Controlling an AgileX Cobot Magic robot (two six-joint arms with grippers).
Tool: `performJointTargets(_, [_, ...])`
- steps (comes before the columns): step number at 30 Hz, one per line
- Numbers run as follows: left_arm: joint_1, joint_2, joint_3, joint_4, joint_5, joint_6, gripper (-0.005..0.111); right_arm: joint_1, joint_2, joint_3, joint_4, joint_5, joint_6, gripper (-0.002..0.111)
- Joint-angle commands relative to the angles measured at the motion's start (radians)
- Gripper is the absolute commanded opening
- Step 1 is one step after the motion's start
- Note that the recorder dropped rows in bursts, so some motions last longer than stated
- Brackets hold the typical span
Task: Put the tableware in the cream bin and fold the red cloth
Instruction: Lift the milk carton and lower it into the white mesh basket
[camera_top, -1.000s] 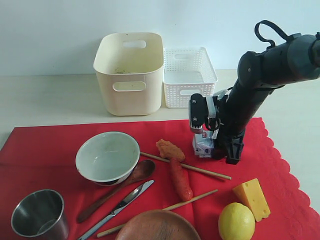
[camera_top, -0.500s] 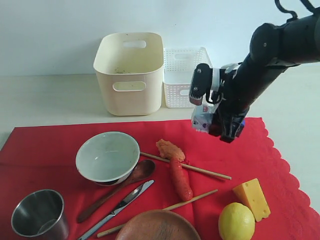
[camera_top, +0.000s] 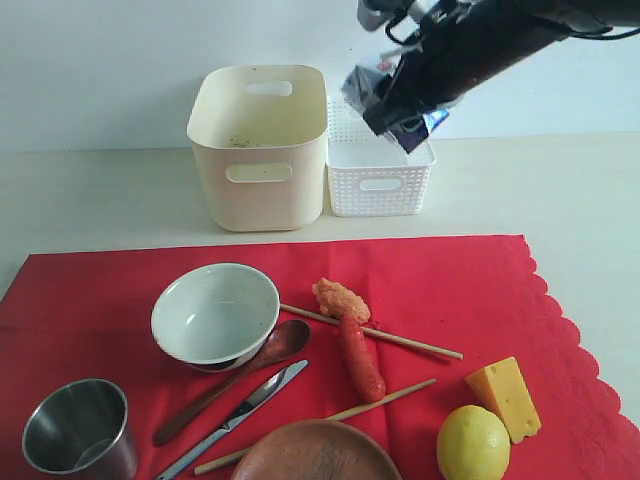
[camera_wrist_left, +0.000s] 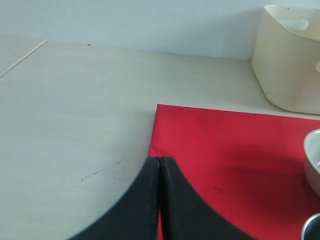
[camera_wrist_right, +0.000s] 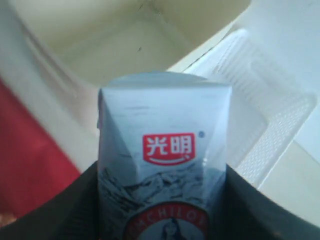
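aloft, right gripper (camera_top: 396, 106) holds milk carton (camera_wrist_right: 165, 150) over white basket's (camera_top: 345, 192) rim.

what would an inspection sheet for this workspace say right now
surface: pale table, red cloth spread flat
job's things: cream bin holds no tableware; white bowl, steel cup, wooden spoon, knife, chopsticks, brown plate on the cloth
clutter: sausage, cheese, lemon on cloth; white basket beside bin
grippers: right gripper shut on milk carton, held over basket; left gripper shut, empty, at cloth's edge
cables: loops at right wrist
surroundings: plain wall
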Motion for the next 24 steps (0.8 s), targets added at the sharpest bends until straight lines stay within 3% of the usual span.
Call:
performJointTargets(1, [-0.005,-0.006,-0.001,0.006,-0.006,0.0,0.001,-0.012,0.052,-0.12,0.02,-0.071,0.14,0.0])
performJointTargets(13, [-0.005,-0.006,-0.001,0.006,-0.006,0.0,0.001,-0.075,0.336,-0.49,0.019,-0.029,0.357,0.0])
performJointTargets(24, [-0.005,-0.006,-0.001,0.006,-0.006,0.0,0.001,-0.079,0.59,-0.666,0.073,-0.007,0.355,0.0])
